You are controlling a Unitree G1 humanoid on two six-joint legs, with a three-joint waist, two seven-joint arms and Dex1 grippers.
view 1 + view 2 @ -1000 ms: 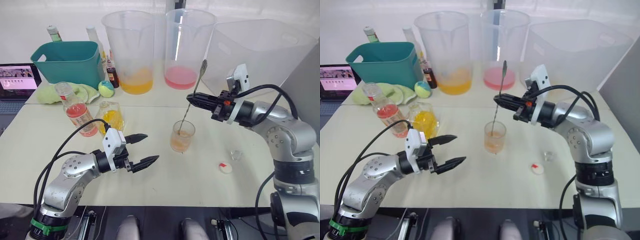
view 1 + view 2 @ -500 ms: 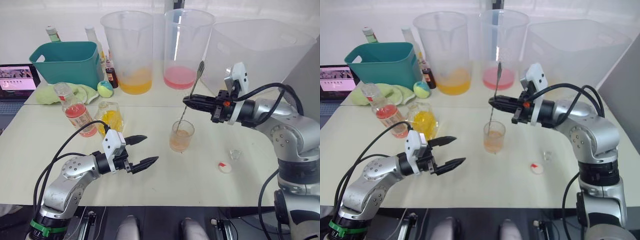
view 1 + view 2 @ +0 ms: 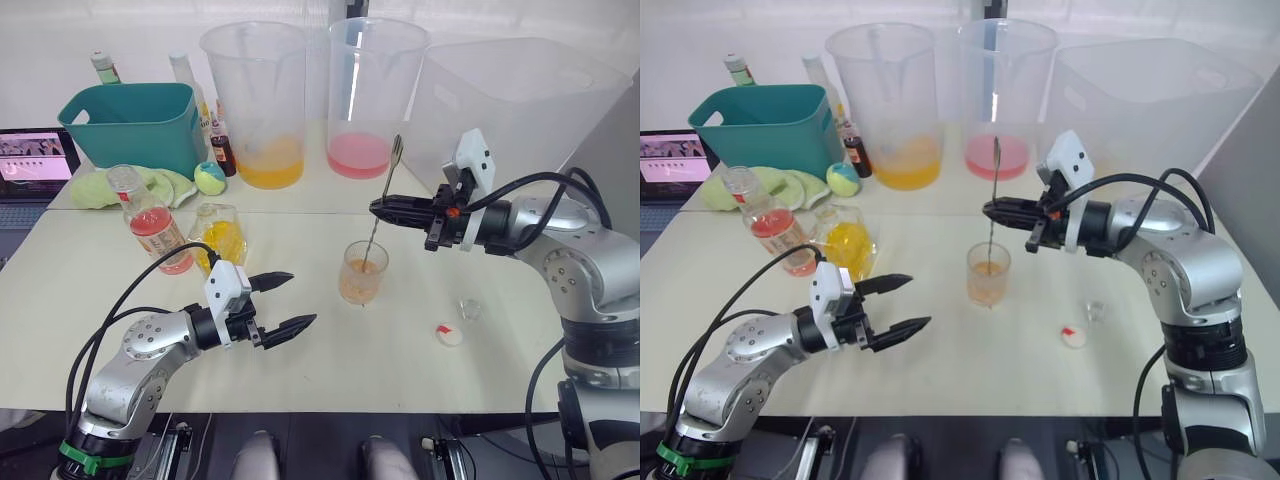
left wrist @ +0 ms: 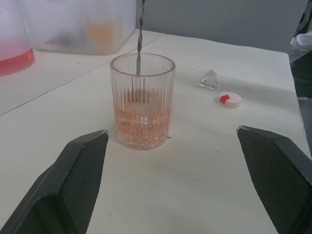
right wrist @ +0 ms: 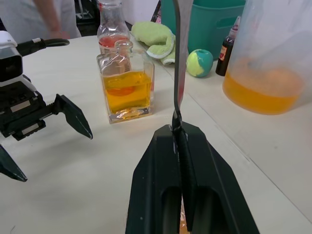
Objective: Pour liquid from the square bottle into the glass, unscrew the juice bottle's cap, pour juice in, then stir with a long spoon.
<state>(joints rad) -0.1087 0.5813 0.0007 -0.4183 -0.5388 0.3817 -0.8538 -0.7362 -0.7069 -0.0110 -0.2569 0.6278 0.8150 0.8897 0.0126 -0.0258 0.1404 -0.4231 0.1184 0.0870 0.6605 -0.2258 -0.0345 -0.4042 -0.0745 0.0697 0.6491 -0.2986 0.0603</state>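
Stirring step: right claw point(image 3: 378, 210), closed on the long spoon point(image 3: 384, 196), should circle gently within the glass point(image 3: 361, 272). Left claw point(image 3: 288, 302), near the glass, gapes empty.

Teal tub point(image 3: 135, 125), two plastic buckets point(image 3: 258, 95)
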